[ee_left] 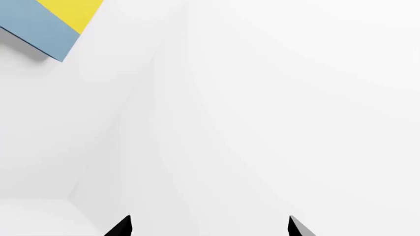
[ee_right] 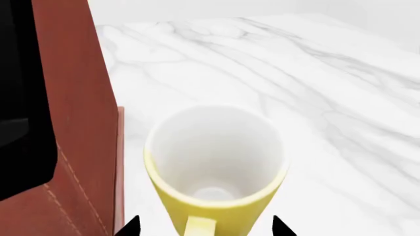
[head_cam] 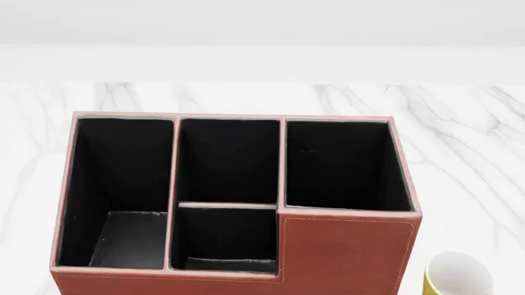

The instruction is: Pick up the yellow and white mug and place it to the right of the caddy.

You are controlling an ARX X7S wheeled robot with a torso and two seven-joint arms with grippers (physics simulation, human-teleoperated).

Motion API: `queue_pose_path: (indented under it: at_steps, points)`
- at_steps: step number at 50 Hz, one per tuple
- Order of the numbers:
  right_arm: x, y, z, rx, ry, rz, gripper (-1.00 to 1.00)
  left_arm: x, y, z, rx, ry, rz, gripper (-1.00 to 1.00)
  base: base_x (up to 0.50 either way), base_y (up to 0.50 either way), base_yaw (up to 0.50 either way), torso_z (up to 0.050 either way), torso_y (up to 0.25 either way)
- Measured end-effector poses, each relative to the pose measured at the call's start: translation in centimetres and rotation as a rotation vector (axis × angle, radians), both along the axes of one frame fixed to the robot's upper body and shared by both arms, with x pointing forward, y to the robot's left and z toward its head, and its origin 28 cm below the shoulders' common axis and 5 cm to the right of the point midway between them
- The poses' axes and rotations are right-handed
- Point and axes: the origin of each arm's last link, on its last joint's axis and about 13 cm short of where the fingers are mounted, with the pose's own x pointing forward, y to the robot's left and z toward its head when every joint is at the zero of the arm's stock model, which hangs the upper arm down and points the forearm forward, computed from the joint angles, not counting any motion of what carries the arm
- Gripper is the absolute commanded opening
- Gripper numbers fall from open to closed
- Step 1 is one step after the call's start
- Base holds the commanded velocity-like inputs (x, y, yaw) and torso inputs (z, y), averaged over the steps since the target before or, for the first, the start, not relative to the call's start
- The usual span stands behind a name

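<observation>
Where the caddy (head_cam: 345, 252) ends, the yellow and white mug (head_cam: 457, 276) stands upright — just right.

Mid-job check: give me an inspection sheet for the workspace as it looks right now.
Surface: white marble table, bare around the job's things.
Job's things: caddy upright, all four compartments hold nothing; yellow and white mug upright beside the caddy's right wall, a narrow gap showing, empty.
Clutter: blue and yellow panel in the left wrist view only.
Tools: right tool open, tips either side of the mug's handle end; left tool open, facing blank white.
Cables: nothing seen.
Surroundings: plain white wall.
</observation>
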Motion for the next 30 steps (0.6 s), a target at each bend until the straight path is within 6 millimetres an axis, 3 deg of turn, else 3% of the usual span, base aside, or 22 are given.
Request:
queue_pose_path:
  at_steps: [15,30]
  points:
    - [-0.5,0.3,0.7,-0.007,-0.03,-0.005,1.0,0.0,0.0,0.0,-0.001,0.0,0.001,1.0,0.0,0.0,0.0,0.0,0.0]
    - [-2.3,0.5,2.9,-0.024,-0.105,-0.017,1.0,-0.2,0.0,0.0,-0.001,-0.002,-0.002,1.0,0.0,0.0,0.0,0.0,0.0]
